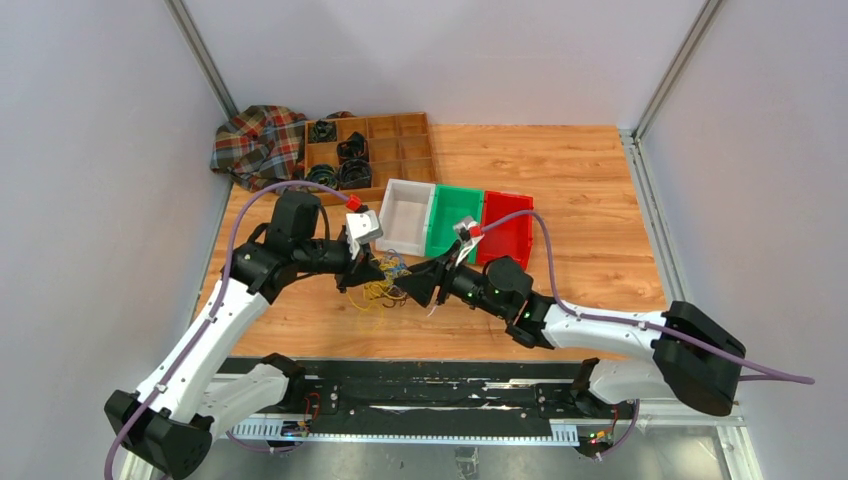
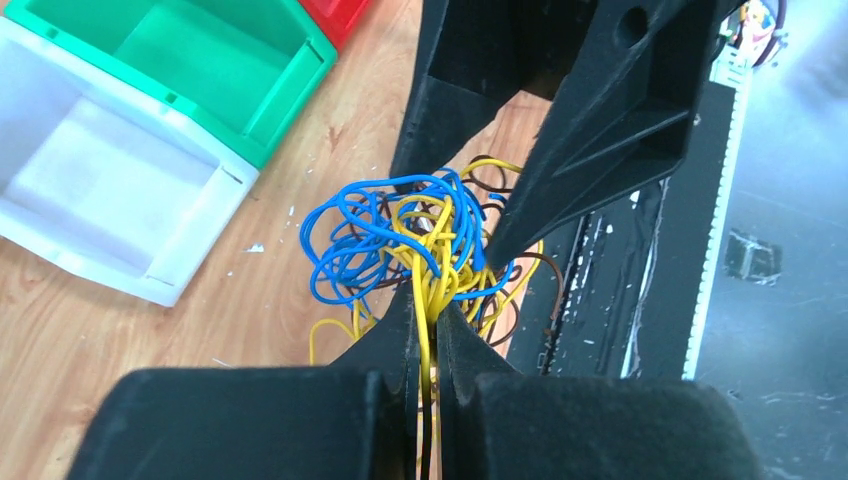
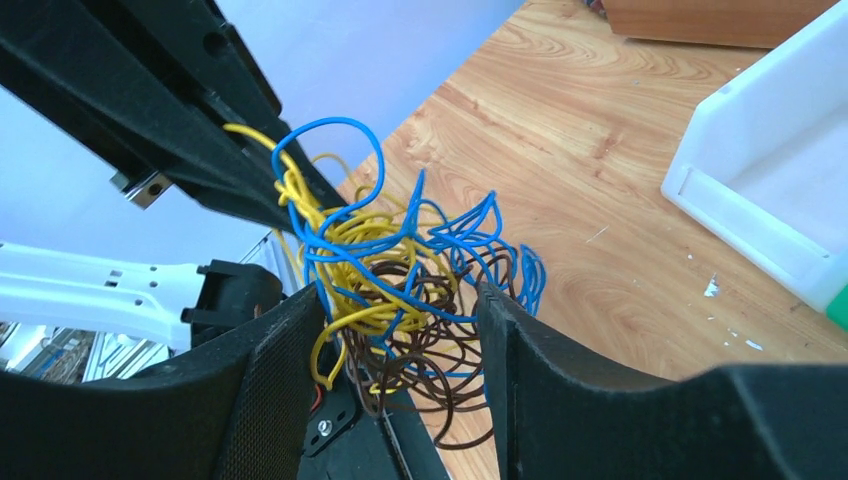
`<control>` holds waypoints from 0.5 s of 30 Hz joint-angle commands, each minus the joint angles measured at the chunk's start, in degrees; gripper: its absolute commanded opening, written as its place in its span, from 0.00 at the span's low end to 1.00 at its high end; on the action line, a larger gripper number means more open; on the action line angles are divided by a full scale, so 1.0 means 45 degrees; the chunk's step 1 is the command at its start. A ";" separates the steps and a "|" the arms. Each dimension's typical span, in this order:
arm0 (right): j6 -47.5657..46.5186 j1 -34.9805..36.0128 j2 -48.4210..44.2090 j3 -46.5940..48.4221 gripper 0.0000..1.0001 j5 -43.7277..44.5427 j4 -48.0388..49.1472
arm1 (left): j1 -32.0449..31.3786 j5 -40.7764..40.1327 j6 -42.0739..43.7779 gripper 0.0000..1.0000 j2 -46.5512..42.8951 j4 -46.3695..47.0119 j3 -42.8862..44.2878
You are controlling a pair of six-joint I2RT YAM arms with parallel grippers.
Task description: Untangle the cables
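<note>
Cables (image 2: 432,238) clamped in L fingers (image 2: 388,345), between R fingers (image 3: 530,372).

Cables (image 2: 420,250), thin blue, yellow and brown wires, one knotted clump of loose loops; over the wooden table (image 2: 150,330)

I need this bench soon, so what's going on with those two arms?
They are working on a tangle of thin yellow, blue and brown cables over the wooden table. The left gripper is shut on a few yellow strands, while the right gripper stands open around the clump from the opposite side. Nothing has been separated yet.
</note>
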 commanded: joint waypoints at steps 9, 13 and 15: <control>-0.0779 -0.0208 -0.0117 0.0744 0.02 0.1863 -0.2111 | 0.0020 -0.0091 0.0116 0.01 -0.0233 -0.1066 0.1995; -0.1041 -0.1264 -0.1459 -0.0154 0.01 0.1979 -0.3391 | 0.0033 -0.1917 0.0917 0.01 -0.0528 -0.1296 0.2685; -0.1192 -0.1974 -0.2119 -0.0338 0.01 0.1688 -0.3983 | 0.0031 -0.2690 0.1029 0.01 -0.0740 -0.1215 0.2799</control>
